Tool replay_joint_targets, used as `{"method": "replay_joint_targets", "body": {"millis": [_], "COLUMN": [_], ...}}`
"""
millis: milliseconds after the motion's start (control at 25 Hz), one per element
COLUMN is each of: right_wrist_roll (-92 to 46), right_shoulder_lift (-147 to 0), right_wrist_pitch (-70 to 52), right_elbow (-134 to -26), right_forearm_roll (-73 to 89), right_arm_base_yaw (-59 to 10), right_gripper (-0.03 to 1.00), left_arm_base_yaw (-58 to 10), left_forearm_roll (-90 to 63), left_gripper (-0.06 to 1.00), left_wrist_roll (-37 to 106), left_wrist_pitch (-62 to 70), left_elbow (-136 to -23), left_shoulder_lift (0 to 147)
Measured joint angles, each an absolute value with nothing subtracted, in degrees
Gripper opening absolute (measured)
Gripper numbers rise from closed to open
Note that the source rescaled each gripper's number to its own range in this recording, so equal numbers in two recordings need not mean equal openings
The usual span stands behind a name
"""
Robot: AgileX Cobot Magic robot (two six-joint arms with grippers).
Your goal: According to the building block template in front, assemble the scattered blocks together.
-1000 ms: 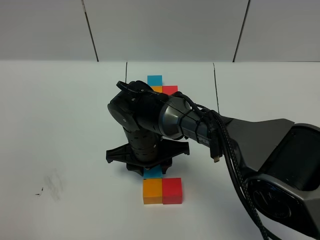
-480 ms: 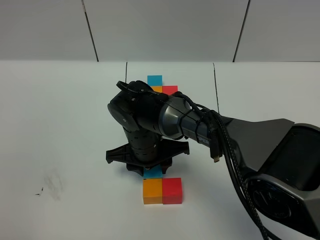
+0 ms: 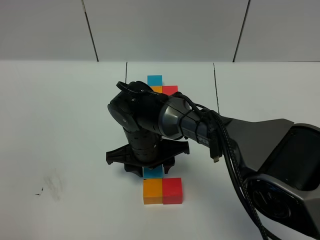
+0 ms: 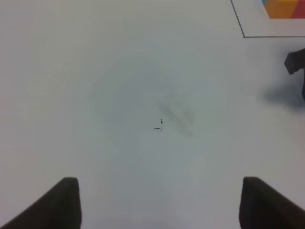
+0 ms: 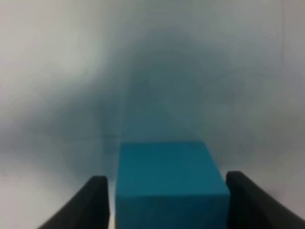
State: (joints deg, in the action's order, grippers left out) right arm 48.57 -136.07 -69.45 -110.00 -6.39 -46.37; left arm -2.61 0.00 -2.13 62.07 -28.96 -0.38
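The template [image 3: 161, 87] is a light blue, orange and red trio at the back, inside a thin black outline. Its corner also shows in the left wrist view [image 4: 283, 7]. The orange block [image 3: 151, 191] and the red block [image 3: 172, 190] sit side by side at the front. The light blue block [image 3: 153, 172] sits behind the orange one, touching it. My right gripper [image 3: 149, 168] is low over the blue block [image 5: 169, 188], with its fingers [image 5: 95, 202] open on either side and a small gap showing. My left gripper [image 4: 159, 205] is open and empty.
The right arm [image 3: 165, 120] reaches across the middle and hides the table between the template and the blocks. A dark smudge [image 3: 52, 184] marks the white table at the left, also seen in the left wrist view [image 4: 161, 125].
My right gripper's fingers have spread slightly wider around the light blue block. The arm and the blocks have stayed in place.
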Motion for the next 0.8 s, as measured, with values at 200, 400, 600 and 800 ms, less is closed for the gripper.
{"method": "replay_joint_targets", "body": {"millis": [200,400,600,800], "right_wrist_roll": [48.2,47.3,47.5,47.5], "right_shoulder_lift": [-135.7,-133.7,-130.4,-123.4], "right_wrist_pitch": [-68.5,-65.0,-56.8,-44.1], "right_elbow": [-110.0,-110.0,-109.9,-109.9], "right_forearm_roll": [-6.4,-7.2,-15.8,-28.3], "right_arm_base_yaw": [-46.4,-46.4,-46.2,-41.2], "right_gripper": [0.55,0.76,0.97,1.0], "left_arm_base_yaw": [-2.6,-2.6,-2.6,-2.6], "left_forearm_roll": [0.0,0.0,0.3,0.0], "left_gripper": [0.5,0.5,0.5,0.5], "left_wrist_roll": [-2.1,-2.2,-2.2,-2.2], "left_wrist_pitch": [62.1,62.1,62.1,62.1], "left_elbow": [-29.0,-29.0,-29.0,-29.0], "left_shoulder_lift": [-0.4,-0.4,-0.4,-0.4]}}
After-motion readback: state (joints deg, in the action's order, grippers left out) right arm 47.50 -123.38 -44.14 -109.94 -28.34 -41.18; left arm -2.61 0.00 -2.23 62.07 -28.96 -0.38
